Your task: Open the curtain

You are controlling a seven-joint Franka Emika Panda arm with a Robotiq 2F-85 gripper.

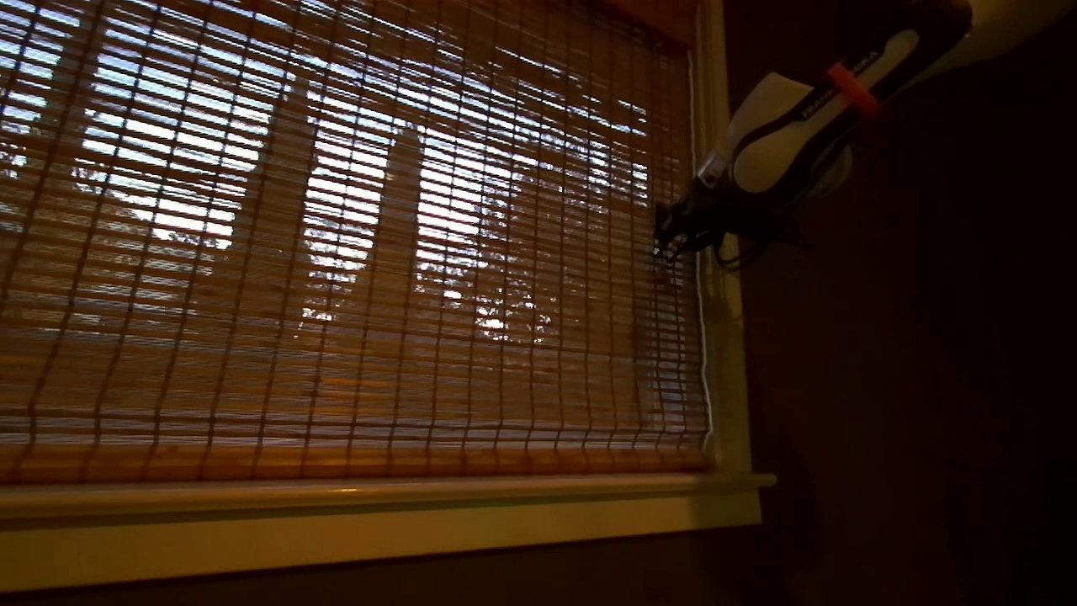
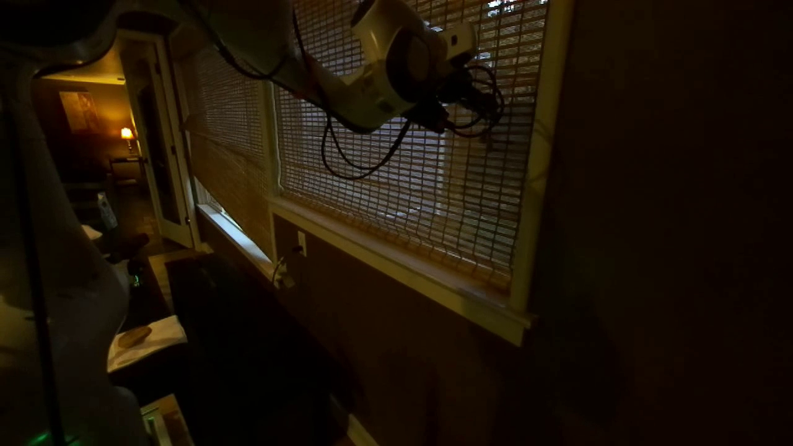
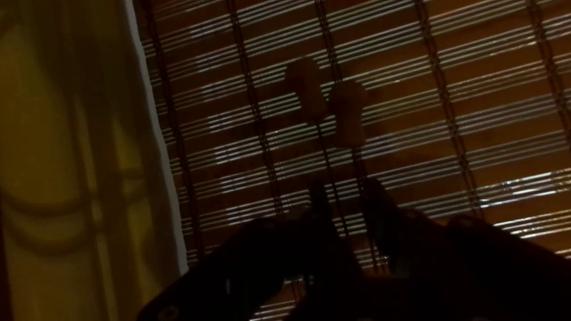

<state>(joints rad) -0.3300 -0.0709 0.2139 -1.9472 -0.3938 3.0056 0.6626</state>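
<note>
- Curtain [image 1: 353, 244]: a brown-orange blind of thin woven slats, spanning the window in the lowered position. Its bottom edge is located at the sill [image 1: 336, 493]. Daylight passes between the slats.
- End effector [image 3: 345, 191]: positioned in front of the curtain, near one side edge. The fingers [image 3: 380, 201] are set partly apart, leaving a narrow gap between the tips; nothing is seen clamped there.
- Pull cords [image 3: 331, 178]: two, thin and dark. In the wrist view both run along the gap between the fingers. One lies just beside a finger; contact with it cannot be determined.
- Cord knobs [image 3: 350, 116]: two, fitted at the cord ends, side by side past the fingertips and in front of the slats.
- Window frame [image 1: 730, 337]: pale, upright, adjacent to the curtain's side edge.
- Robot arm [image 1: 774, 143]: extends to the window in both exterior views. An orange-red band [image 1: 854, 90] encircles it. Loose cables [image 2: 353, 178] hang below it in loops.
- Second blind [image 2: 235, 148]: in an exterior view, on the adjoining window; its lower edge is above its own sill.
- Background: a door [image 2: 155, 142], a lit lamp [image 2: 127, 133] and a wall picture [image 2: 79, 111].
</note>
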